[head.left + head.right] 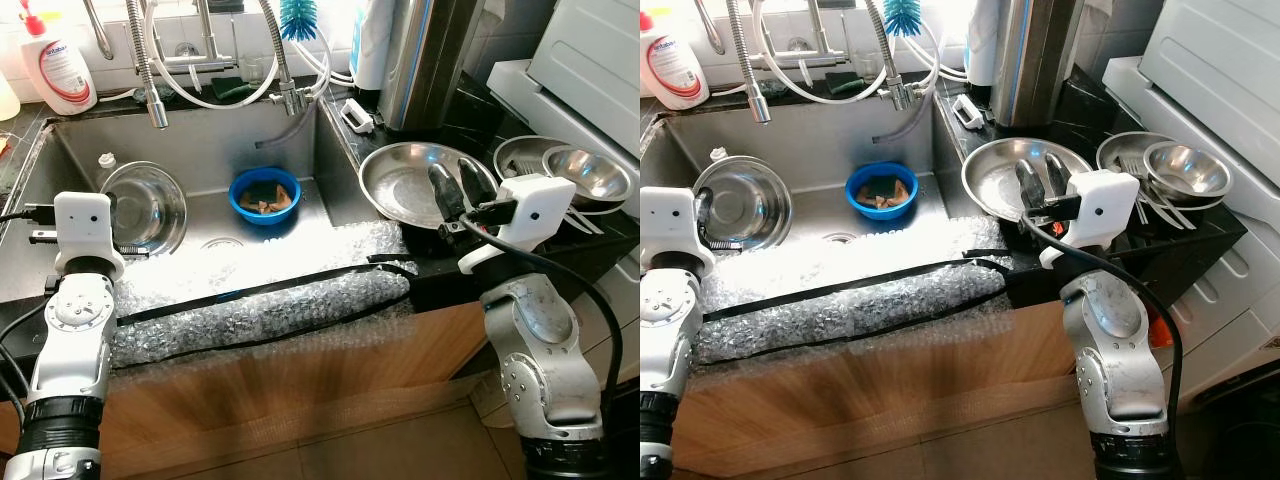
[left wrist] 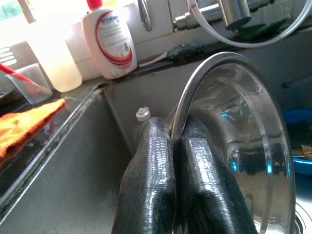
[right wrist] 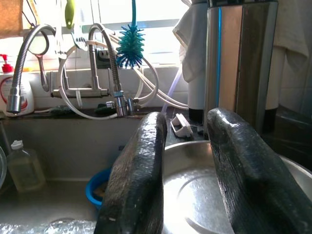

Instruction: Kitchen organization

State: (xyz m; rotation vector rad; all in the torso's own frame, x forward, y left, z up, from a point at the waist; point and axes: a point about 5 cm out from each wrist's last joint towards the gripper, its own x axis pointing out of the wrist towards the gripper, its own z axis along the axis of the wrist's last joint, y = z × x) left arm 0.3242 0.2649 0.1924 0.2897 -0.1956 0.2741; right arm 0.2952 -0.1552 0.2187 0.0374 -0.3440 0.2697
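A steel bowl (image 1: 150, 205) stands tilted in the left part of the sink (image 1: 215, 140). My left gripper (image 2: 174, 131) is shut on its rim (image 2: 192, 92), with one finger on each side of the thin metal. On the dark counter to the right of the sink lies a wide steel dish (image 1: 400, 185). My right gripper (image 1: 452, 170) hovers open over its right part, with nothing between the fingers (image 3: 141, 161). A blue bowl (image 1: 265, 193) holding brownish scraps sits in the middle of the sink.
Bubble wrap (image 1: 250, 290) covers the sink's front edge. Hose faucets (image 1: 155, 70) hang over the sink, with a soap bottle (image 1: 58, 65) at the back left. A tall steel cylinder (image 1: 425, 60) stands behind the dish. More steel bowls (image 1: 585, 172) and forks lie at the far right.
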